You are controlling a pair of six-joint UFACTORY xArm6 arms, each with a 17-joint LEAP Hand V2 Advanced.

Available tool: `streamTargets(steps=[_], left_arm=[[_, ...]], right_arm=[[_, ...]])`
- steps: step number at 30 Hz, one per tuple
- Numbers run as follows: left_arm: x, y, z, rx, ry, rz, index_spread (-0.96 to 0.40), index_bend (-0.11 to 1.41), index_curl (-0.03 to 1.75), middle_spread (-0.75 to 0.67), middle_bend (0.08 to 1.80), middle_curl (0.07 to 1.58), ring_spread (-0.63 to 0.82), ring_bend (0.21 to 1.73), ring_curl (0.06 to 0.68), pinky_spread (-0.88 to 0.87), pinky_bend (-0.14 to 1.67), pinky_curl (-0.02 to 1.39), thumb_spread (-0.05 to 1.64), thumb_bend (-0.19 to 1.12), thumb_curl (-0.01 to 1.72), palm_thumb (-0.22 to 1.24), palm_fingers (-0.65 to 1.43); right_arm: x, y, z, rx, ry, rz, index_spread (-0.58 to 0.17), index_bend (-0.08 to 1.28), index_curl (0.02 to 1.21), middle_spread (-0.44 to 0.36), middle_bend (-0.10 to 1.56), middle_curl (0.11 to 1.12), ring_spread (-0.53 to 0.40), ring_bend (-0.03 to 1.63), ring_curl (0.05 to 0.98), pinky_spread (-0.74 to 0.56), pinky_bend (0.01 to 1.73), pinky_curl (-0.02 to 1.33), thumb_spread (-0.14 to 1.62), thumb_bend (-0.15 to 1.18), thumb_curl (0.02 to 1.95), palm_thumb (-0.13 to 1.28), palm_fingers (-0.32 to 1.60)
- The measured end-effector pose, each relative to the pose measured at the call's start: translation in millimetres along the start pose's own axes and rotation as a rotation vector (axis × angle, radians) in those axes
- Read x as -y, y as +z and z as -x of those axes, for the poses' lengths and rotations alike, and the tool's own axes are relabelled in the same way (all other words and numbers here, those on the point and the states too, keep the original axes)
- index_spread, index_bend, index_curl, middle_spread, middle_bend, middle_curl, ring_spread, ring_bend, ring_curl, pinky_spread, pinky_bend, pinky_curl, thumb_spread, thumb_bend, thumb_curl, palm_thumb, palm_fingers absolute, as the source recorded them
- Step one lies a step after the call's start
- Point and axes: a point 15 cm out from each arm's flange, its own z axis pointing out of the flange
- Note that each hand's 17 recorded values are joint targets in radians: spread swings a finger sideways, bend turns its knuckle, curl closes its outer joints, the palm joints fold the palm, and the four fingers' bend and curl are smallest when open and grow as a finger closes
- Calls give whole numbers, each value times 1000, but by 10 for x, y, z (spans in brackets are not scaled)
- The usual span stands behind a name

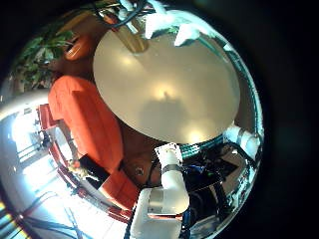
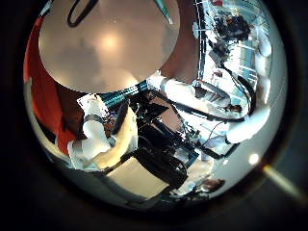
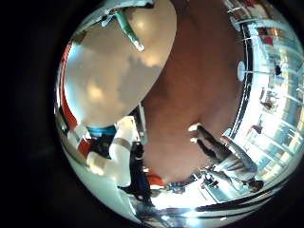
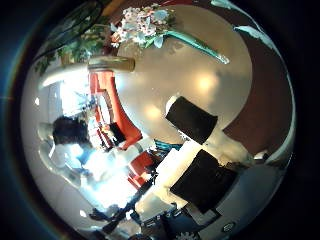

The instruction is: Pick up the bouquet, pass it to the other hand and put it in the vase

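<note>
In the right thumb side palm view the bouquet (image 4: 145, 25) lies on the round table (image 4: 215, 85), its flower heads next to the vase (image 4: 110, 63) and its long stem pointing away from it. My right hand (image 4: 205, 178) is high over the table, away from the bouquet, with relaxed fingers (image 4: 190, 118) that hold nothing. The stem also shows in the right little finger side palm view (image 3: 128, 28).
A sofa (image 1: 85, 115) stands beside the table, with a leafy plant (image 1: 45, 55) behind it. A white robot arm (image 1: 164, 189) rises by the table's rim; it also shows in the left thumb side palm view (image 2: 96, 135). Dark equipment (image 2: 154, 154) stands below it.
</note>
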Motion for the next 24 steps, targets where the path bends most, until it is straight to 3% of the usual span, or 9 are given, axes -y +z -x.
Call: streamTargets(steps=[9, 24], left_arm=[[148, 77, 144, -26, 46, 7, 76, 175, 342, 424, 187, 315, 578, 431, 213, 536, 199, 317, 1106, -22, 336, 433, 82], [220, 257, 259, -46, 71, 63, 75, 172, 342, 425, 190, 314, 588, 435, 213, 538, 198, 317, 1108, -22, 335, 433, 78]], right_arm=[[747, 352, -256, 29, 156, -66, -202, 170, 264, -54, 445, 448, -168, 971, 314, 72, 657, 264, 1109, -20, 363, 502, 492], [1365, 1210, 157, -11, 152, 45, -191, 190, 320, -79, 541, 496, -199, 1002, 340, 16, 746, 217, 1055, -24, 389, 550, 453]])
